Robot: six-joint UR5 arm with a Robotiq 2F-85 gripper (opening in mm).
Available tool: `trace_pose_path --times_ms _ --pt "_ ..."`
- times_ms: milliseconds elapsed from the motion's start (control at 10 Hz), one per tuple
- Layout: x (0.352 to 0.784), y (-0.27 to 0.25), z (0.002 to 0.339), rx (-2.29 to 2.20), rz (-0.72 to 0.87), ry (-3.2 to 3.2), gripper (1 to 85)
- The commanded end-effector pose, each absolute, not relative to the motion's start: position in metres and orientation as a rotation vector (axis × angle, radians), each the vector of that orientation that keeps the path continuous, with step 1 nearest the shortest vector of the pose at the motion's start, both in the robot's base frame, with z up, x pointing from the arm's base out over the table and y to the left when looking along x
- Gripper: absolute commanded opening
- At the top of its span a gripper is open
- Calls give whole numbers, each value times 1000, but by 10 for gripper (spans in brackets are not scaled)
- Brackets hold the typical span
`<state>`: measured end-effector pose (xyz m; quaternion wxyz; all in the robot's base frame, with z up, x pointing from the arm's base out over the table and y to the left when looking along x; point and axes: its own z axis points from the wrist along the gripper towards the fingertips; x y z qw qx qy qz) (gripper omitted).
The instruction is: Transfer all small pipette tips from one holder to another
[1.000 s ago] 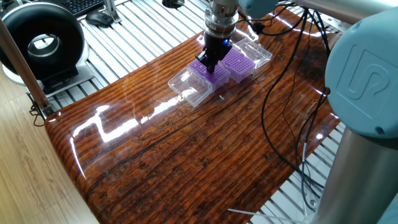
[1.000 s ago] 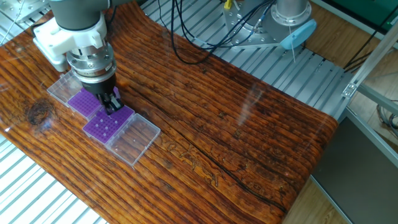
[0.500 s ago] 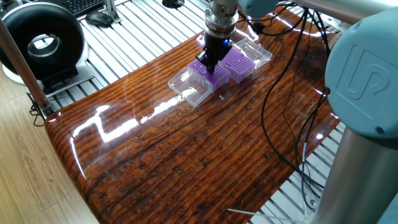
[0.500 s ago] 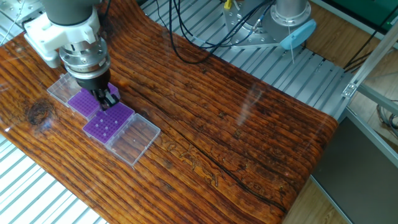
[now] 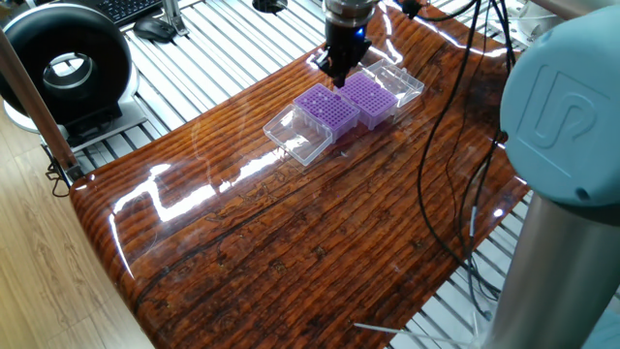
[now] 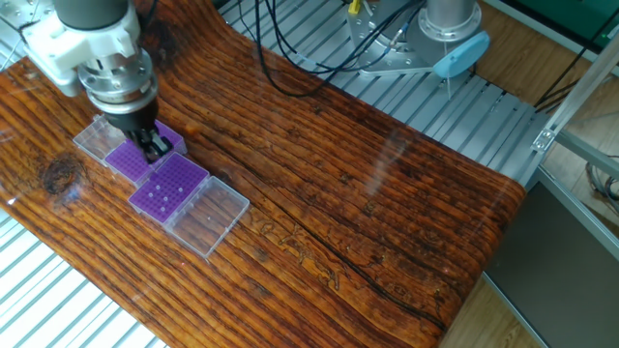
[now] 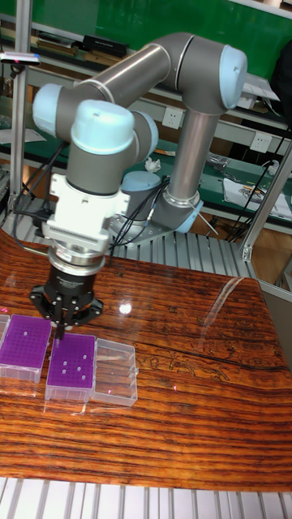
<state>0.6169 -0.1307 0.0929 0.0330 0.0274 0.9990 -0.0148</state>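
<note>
From where I stand, the end effector (image 7: 61, 324) hangs just above the seam between two purple grid racks on the glossy, dark-grained wooden worktop (image 6: 387, 222), fingers pointing straight down. That would suit lifting or seating a slender point in a narrow hole. The fingers look drawn close together, but whether they pinch a tip I cannot tell; anything between them is too fine to make out. The nearer rack (image 7: 71, 358), sitting in a clear plastic box with its hinged lid (image 7: 113, 371) folded open beside it, carries a few small pipette tips (image 7: 75, 370), showing as pale dots scattered over its top. The far rack (image 7: 24, 338) shows one or two pale dots as well, and it too sits in a clear tray. The racks lie side by side, touching or nearly so, which I would guess keeps each carry short. Both are flat, matte, finely perforated blocks, and the boxes are thin and see-through, catching the overhead glare.
</note>
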Motion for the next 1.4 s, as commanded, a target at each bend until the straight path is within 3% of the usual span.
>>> trace_pose_path --times_ms 0,1300 --pt "618 -154 92 16 -31 3068 10" --pt "606 -189 77 -78 -21 3040 10"
